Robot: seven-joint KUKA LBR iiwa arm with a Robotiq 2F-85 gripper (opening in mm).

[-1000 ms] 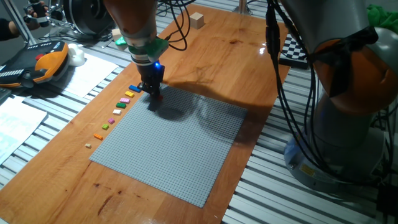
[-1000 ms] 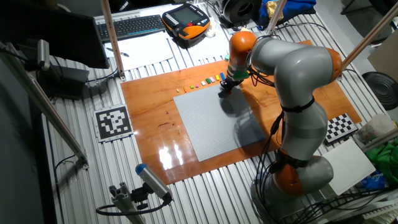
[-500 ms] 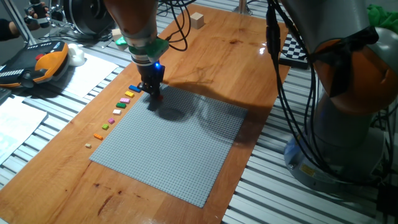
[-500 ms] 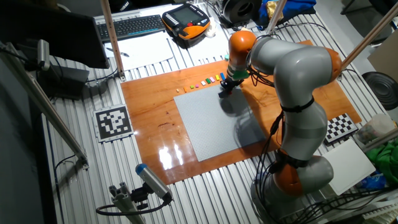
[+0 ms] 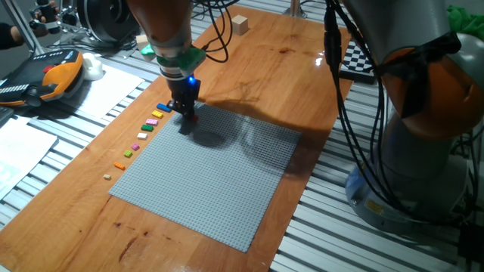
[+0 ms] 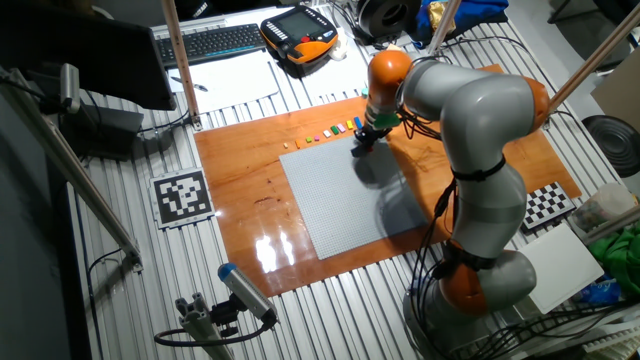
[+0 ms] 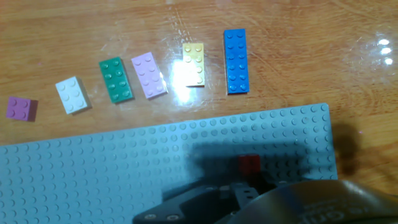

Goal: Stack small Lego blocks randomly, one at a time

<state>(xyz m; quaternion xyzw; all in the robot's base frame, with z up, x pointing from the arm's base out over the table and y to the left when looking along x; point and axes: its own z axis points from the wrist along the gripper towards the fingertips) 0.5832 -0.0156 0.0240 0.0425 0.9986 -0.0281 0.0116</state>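
One fixed view: we see the arm reaching down over the far left corner of the grey baseplate (image 5: 212, 177), which lies flat on the wooden table (image 5: 302, 68). Gripper (image 5: 187, 118) points straight down at that corner, blue light lit on the wrist above it. A bit of red shows at the tips, prob. a red brick (image 5: 193, 117), right at plate level. We can't tell if the fingers are clamped or loose here, too small. Left of the plate a row of small bricks runs along the wood: blue brick (image 5: 164, 108) nearest the gripper, then yellow, pink, green, white, and further down an orange brick (image 5: 119, 165) and a tan one (image 5: 107, 177). A wooden cube (image 5: 240, 25) sits at the far table edge, well apart.

Other fixed view: same setup from adjacent side. Gripper (image 6: 360, 146) down at the plate (image 6: 345, 205) corner closest to the brick row (image 6: 330, 131). Finger state not readable.

Hand view: red brick (image 7: 250, 164) sits on the plate (image 7: 124, 168) studs near its right edge, in shadow, just above the dark gripper body filling the bottom. Fingertips not visible, so grasp vs. released we can't tell. On the wood beyond the plate, L to R: purple brick (image 7: 20, 107), white brick (image 7: 71, 94), green brick (image 7: 116, 79), pink brick (image 7: 149, 75), yellow brick (image 7: 194, 64), long blue brick (image 7: 236, 60). All lie flat, apart from each other.
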